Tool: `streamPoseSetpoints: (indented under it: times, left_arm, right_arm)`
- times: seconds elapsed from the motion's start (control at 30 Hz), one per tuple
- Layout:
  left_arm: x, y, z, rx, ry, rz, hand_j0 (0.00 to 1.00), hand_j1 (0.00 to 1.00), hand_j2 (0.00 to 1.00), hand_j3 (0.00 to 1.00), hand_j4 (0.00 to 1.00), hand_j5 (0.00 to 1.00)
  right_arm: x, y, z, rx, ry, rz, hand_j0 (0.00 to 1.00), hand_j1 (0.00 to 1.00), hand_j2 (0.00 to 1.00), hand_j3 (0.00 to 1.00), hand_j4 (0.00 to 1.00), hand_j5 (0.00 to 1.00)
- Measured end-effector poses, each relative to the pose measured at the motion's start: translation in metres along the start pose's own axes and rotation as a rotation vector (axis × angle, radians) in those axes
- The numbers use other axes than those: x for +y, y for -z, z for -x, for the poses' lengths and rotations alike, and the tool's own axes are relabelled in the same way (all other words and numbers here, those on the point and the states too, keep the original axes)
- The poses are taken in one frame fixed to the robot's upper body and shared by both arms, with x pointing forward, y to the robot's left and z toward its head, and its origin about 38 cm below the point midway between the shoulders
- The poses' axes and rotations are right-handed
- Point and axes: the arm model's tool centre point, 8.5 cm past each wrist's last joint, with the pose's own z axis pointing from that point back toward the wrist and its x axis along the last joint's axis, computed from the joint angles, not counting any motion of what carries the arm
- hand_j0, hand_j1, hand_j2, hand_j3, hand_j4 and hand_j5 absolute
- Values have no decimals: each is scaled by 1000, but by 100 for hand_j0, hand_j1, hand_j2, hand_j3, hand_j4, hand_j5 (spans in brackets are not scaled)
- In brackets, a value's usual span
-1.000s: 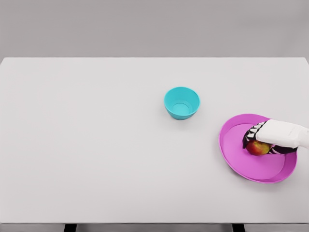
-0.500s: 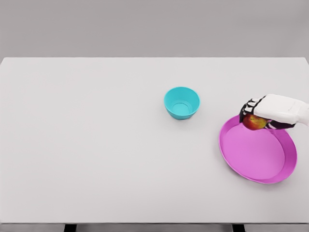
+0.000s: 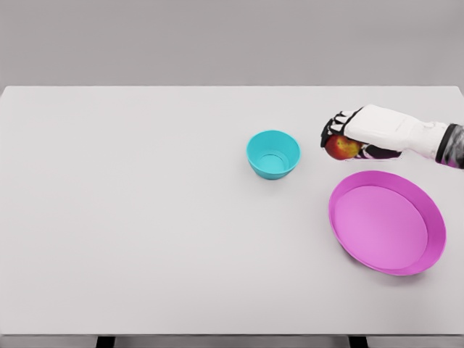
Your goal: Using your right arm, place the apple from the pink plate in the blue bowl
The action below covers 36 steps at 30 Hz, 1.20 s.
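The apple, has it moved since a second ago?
Yes. The apple, held in the right hand, has left the pink plate and travelled up and left toward the blue bowl, now just right of it.

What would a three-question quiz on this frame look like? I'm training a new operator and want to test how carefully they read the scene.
1. True or false: the apple lies on the pink plate.
2. Which robot hand grasps the apple? A) left B) right C) neither
3. Fill in: in the head view, the blue bowl sits to the ___ of the apple.

Key:
1. False; the plate holds nothing, and the apple is in the hand, beyond the plate's far rim.
2. B; its arm comes in from the picture's right. No left arm shows.
3. Left; the apple is beside the bowl, not yet over it.
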Motion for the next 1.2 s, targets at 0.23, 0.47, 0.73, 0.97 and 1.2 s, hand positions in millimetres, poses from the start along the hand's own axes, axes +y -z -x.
streamPoseSetpoints:
  times: [0.23, 0.47, 0.73, 0.97, 1.2]
  left_arm:
    - [0, 0, 0, 0, 0, 0, 100, 100, 100, 100, 100, 100]
    - [0, 0, 0, 0, 0, 0, 100, 100, 100, 100, 100, 100]
    - [0, 0, 0, 0, 0, 0, 100, 100, 100, 100, 100, 100]
    - [0, 0, 0, 0, 0, 0, 100, 100, 100, 100, 100, 100]
    - [0, 0, 0, 0, 0, 0, 100, 100, 100, 100, 100, 100]
  right_arm:
    - [-7, 37, -1, -44, 4, -19, 46, 46, 46, 46, 46, 46]
    - [-5, 56, -7, -78, 1, -52, 45, 45, 45, 45, 45, 45]
    - [-10, 67, -13, -99, -15, -52, 41, 41, 41, 41, 41, 41]
    - [-25, 82, -17, -112, -45, -39, 41, 41, 41, 41, 41, 41]
    - [-25, 104, -19, -124, -51, -75, 42, 42, 42, 42, 42, 42]
